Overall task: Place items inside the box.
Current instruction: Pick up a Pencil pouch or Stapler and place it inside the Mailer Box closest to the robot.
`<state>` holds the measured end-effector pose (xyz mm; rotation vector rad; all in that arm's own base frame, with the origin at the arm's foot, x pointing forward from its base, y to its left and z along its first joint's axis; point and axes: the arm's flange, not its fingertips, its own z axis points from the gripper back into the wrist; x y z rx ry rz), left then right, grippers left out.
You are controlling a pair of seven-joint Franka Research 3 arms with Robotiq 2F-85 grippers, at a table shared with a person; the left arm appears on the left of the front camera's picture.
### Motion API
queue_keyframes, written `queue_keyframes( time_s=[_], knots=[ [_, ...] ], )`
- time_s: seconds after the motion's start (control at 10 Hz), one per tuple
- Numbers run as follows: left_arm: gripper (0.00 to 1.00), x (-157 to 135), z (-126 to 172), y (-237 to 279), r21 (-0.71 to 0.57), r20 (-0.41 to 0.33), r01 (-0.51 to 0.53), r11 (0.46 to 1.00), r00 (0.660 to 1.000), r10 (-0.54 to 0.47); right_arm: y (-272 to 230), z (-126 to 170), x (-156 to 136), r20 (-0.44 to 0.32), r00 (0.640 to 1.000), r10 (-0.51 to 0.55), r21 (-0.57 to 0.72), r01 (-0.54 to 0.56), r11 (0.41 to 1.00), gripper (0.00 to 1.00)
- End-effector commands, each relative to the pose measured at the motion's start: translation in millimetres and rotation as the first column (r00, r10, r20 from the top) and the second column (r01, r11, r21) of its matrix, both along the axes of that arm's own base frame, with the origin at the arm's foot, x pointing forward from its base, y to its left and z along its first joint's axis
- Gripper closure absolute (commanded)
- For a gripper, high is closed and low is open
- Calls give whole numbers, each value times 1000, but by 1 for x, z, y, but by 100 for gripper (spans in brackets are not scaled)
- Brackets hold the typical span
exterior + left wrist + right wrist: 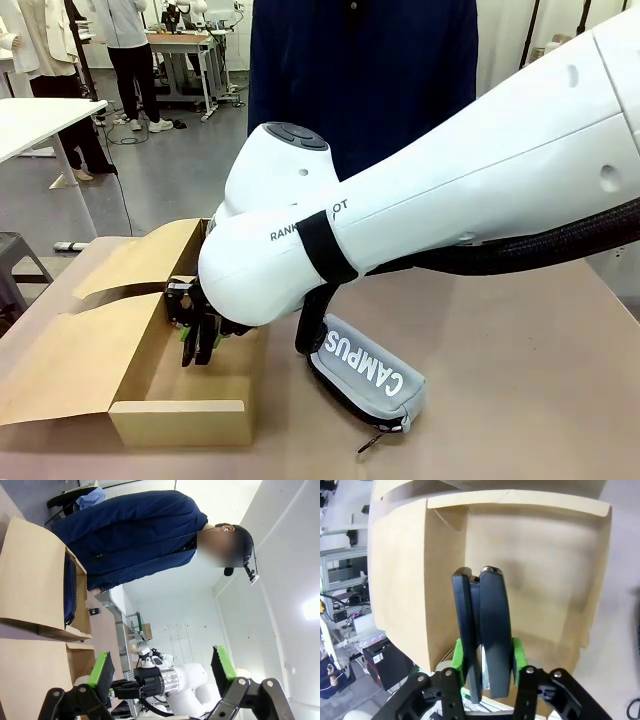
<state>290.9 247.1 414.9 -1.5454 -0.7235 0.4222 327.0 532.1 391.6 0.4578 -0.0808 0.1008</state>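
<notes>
My right gripper (pixel 487 656) hangs inside the box (pixel 545 545), the stapler (pixel 492 625) between its pads, long axis running out along the fingers toward the box floor. Gripped or released, I cannot tell. Left gripper (pixel 161 672) gapes empty.

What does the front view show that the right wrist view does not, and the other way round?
Front view: the grey pencil case lying on the table to the right of the box, and a person in navy behind. Right wrist view: a black stapler between the green pads of the right pincer, above the box floor. Both: the open cardboard box.
</notes>
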Motion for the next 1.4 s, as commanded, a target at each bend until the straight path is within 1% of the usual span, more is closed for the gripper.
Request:
queue_keyframes(
  time_s=[0.0, 0.1, 0.7, 0.8, 0.9, 1.0, 1.1, 1.2, 1.3],
  knots=[
    [0, -2, 1, -1, 8, 25, 3, 1000, 1000, -4, 14, 8, -1, 6, 999, -33, -39, 33, 999, 10],
    [0, -2, 1, -1, 8, 25, 3, 1000, 1000, -4, 15, 7, -1, 14, 999, -31, -35, 31, 999, 0],
    [0, -2, 1, -1, 8, 25, 3, 1000, 1000, -4, 12, 5, -3, 16, 1000, -14, 19, 14, 1000, 0],
    [0, -2, 1, -1, 8, 25, 3, 1000, 1000, -4, 3, 9, -2, 6, 999, 31, 44, -32, 999, 0],
    [0, -2, 1, -1, 8, 25, 3, 1000, 1000, -4, -15, 15, 0, -24, 993, 116, 89, -113, 990, 0],
    [0, -2, 1, -1, 8, 25, 3, 1000, 1000, -4, -36, 22, -5, -31, 988, 151, 126, -146, 981, 0],
    [0, -2, 1, -1, 8, 25, 3, 1000, 1000, -4, -49, 28, -16, -41, 968, 248, 166, -238, 957, 0],
    [0, -2, 1, -1, 8, 25, 3, 1000, 1000, -4, -64, 37, -32, -42, 948, 316, 202, -301, 932, 0],
    [0, -2, 1, -1, 8, 25, 3, 1000, 1000, -4, -89, 50, -47, 8, 941, 339, 201, -334, 921, 0]
  ],
)
